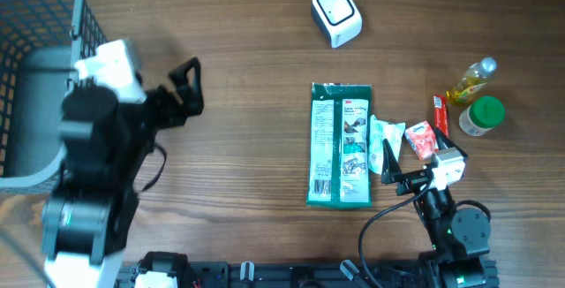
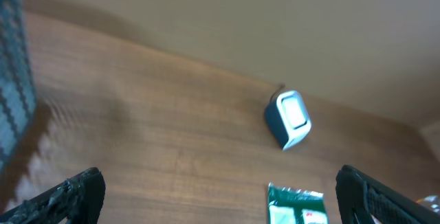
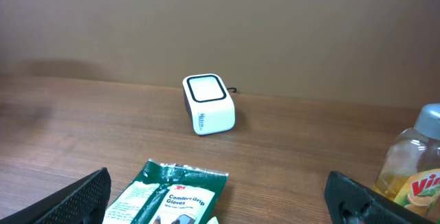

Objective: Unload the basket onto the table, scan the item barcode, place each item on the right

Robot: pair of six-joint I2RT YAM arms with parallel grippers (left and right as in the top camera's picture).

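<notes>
Black fingers of the right end effector (image 1: 395, 170) stand spread wide, holding nothing, just beside the green glove packet (image 1: 340, 143). That packet lies flat in the middle of the desk (image 1: 238, 41), well apart from the white scanner (image 1: 336, 14) beyond it. Small sachets (image 1: 417, 138), 1 bottle (image 1: 472, 80) and 1 green-capped jar (image 1: 483, 116) sit to its right. Further off, the left end effector (image 1: 187, 87), also spread and empty, hovers near the basket (image 1: 78, 23). Nothing looks done: lifting the packet and showing it to the scanner both remain.

Green glove packet (image 1: 341, 144) flat, printed face up; white barcode scanner (image 1: 336, 15) well beyond.
</notes>
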